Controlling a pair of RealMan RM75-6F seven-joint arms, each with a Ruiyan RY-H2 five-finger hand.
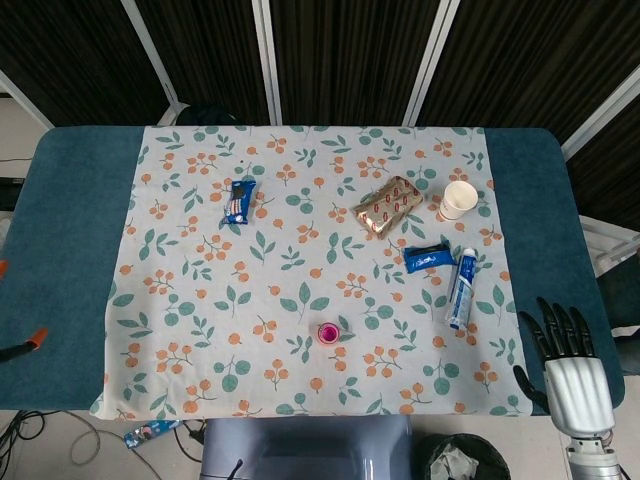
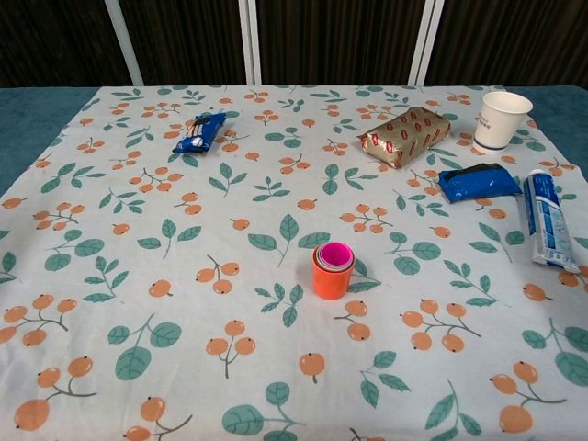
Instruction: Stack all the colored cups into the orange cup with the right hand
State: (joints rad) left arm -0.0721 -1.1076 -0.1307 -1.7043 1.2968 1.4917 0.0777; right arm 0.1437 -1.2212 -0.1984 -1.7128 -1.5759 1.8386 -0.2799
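A floral-clothed tabletop (image 2: 110, 276) seen from above and from chest height. Near the front centre stands the orange cup (image 2: 332, 280), upright, with a pink cup (image 2: 336, 254) nested inside it; other colours beneath the pink rim are too thin to tell. No loose coloured cups show anywhere, so the stacking looks finished. The right hand (image 1: 572, 372) hangs off the tabletop's front right corner, well apart from the stack, fingers spread and holding nothing. Only the left hand's fingertips are visible, at the far left edge of the view from above.

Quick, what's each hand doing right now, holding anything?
Left hand: only its fingertips in view, off the cloth at the far left, holding nothing.
Right hand: open, fingers spread, holding nothing, off the cloth's near right corner.
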